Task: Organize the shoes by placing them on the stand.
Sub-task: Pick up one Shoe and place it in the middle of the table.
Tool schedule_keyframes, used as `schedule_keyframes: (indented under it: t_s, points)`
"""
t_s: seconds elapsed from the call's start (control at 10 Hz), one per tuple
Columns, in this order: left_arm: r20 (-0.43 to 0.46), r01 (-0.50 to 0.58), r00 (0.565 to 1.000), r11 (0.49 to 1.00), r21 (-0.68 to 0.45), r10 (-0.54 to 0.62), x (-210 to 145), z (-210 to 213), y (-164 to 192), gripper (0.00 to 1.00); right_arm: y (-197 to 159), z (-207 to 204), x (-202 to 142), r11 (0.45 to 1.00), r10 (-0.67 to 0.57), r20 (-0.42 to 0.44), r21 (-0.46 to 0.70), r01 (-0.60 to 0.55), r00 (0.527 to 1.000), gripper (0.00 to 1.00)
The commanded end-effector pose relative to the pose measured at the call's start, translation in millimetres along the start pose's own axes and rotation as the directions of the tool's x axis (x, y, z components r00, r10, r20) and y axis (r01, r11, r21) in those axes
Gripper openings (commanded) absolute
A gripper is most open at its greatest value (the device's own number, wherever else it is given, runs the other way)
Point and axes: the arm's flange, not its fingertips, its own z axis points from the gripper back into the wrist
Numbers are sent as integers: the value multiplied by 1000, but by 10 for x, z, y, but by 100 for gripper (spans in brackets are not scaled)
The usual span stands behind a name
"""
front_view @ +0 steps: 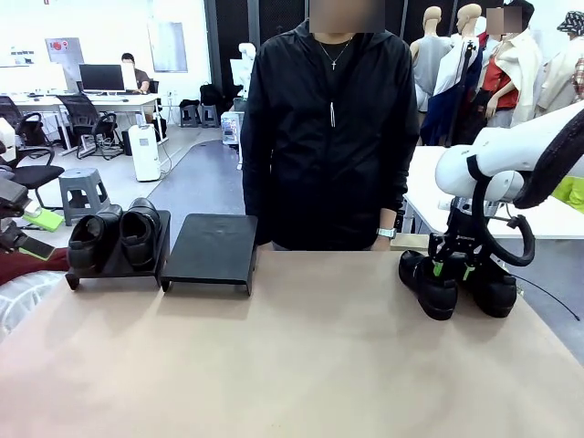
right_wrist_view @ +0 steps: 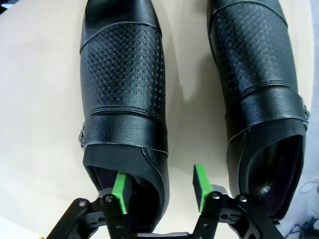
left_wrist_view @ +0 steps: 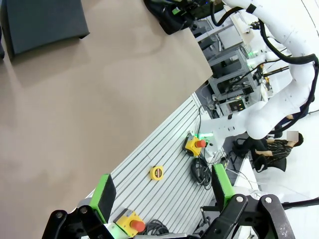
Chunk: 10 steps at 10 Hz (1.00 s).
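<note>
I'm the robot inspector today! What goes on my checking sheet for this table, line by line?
Surface: brown table, bare in the middle.
Job's things: two shoes on the left stand; second stand holds none; two loose shoes on the table's right.
Clutter: yellow tape measure on the slatted plate beside the table.
Pincers: right pincer open, one pad inside a loose shoe, one outside; left pincer open, holding nothing.
Cables: black cable loops at the right wrist.
Surroundings: person in black stands at the far edge.
</note>
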Motion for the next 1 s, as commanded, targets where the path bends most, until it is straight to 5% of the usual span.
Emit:
schedule_keyframes:
  t_s: [0.0,0.9]
  points:
    - [-5,13,1000,1000,-2,-13,-1,25,9,100,51,32,64,998,-19,15,-59,20,1000,0]
    - [-5,13,1000,1000,-2,-13,-1,25,9,100,102,38,-57,998,-13,-27,-69,11,1000,0]
